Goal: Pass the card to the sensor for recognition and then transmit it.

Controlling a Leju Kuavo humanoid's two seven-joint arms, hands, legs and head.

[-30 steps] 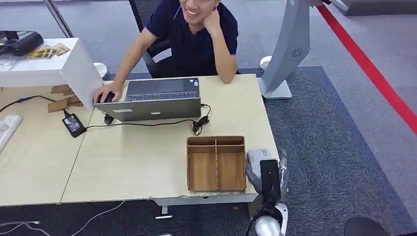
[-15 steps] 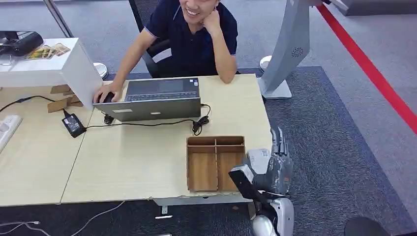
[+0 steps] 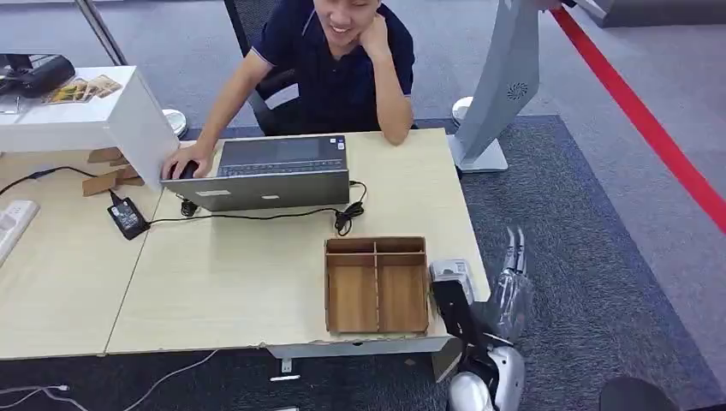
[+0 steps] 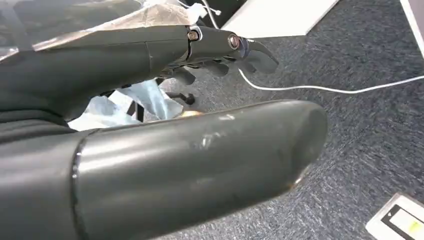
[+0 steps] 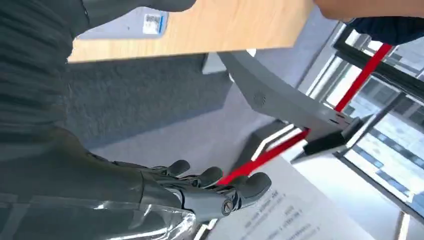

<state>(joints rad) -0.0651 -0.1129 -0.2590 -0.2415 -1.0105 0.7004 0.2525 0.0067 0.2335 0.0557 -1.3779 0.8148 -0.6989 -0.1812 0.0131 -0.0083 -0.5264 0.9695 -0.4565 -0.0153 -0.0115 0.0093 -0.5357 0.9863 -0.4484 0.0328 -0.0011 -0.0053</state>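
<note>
While right hand hangs off table corner, fingers straight, apart, empty, left hand likewise.

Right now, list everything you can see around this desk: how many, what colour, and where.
light wooden table: one, pale wood, centre
grey laptop: one, far side of the table
brown wooden divided tray: one, near right corner
small white-grey device: one, right edge beside the tray
black power adapter: one, left of the laptop
white power strip: one, far left
grey curved stand: one, on the carpet, right
red floor stripe: one, far right
person in a navy shirt: one, behind the laptop
right robot hand: grey, off the table's right edge
left robot hand: dark grey, over the carpet
</note>
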